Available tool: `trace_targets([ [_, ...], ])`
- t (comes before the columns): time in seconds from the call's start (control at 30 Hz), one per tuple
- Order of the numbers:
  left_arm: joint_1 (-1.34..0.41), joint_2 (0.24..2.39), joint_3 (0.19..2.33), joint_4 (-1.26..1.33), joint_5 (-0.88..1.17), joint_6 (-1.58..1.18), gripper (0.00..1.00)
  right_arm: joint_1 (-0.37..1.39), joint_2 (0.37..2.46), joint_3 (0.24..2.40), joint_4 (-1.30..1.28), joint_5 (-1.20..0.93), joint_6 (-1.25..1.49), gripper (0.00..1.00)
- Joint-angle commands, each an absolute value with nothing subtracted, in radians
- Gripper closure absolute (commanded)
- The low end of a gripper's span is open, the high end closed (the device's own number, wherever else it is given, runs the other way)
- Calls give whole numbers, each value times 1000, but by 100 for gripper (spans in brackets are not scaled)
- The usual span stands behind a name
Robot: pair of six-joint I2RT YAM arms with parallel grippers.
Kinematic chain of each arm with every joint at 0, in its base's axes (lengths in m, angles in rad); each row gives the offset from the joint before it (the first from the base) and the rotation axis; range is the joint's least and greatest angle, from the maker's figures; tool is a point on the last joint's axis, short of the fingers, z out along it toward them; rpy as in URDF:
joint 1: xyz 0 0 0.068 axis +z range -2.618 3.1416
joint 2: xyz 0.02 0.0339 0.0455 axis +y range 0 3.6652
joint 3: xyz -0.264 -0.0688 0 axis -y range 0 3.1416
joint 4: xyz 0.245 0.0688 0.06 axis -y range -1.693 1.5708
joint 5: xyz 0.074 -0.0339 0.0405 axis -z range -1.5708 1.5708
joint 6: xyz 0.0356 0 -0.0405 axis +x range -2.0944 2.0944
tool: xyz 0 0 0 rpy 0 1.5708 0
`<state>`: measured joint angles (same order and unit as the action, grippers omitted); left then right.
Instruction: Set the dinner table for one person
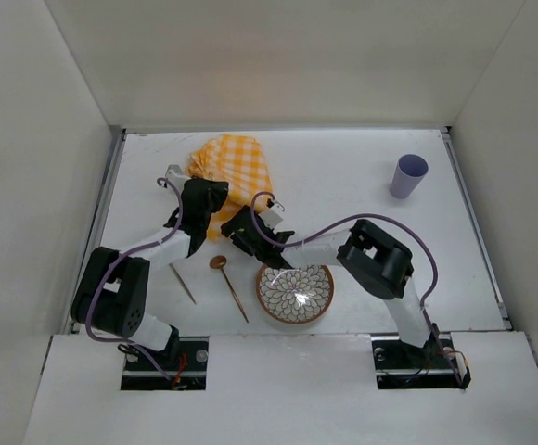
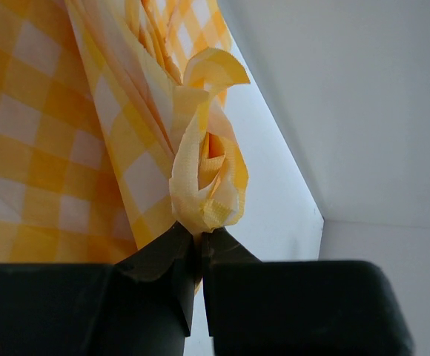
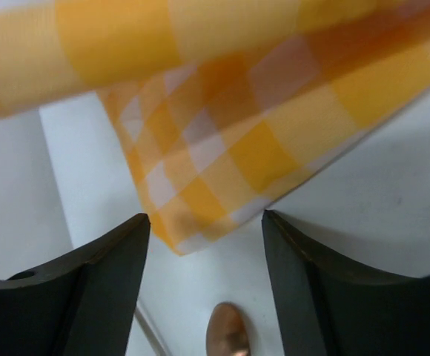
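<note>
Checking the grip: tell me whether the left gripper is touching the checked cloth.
Touching. The left wrist view shows the left gripper shut on a bunched fold of the checked cloth.

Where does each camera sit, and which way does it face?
Top: above and behind, looking down on the table; left arm and right arm show.
Left wrist: faces the cloth pinched in the shut left gripper.
Right wrist: looks down past the open right gripper at cloth and spoon.
All three share the cloth.
</note>
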<state>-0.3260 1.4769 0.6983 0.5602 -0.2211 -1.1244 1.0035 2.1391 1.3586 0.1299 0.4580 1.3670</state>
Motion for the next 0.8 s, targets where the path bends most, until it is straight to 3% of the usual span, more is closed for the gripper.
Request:
trace_targets([
  [0.0,-323,1463,747,595,-221,-1132,96,1041,2120,1286,121,465,1390,28],
  [0.1,-323,1451,744,594,-224,-1134,96,1041,2099,1255,137,463,1381,25],
  [0.43,-330,1410,718,592,-235,-1135,96,1050,2227,1379,83,452,1500,45],
  [0.57,-332,1413,710,601,-235,-1147,96,1050,2246,1402,81,463,1541,40],
  [0.77,-321,1410,700,611,-224,-1158,96,1036,2290,1407,91,457,1620,64],
])
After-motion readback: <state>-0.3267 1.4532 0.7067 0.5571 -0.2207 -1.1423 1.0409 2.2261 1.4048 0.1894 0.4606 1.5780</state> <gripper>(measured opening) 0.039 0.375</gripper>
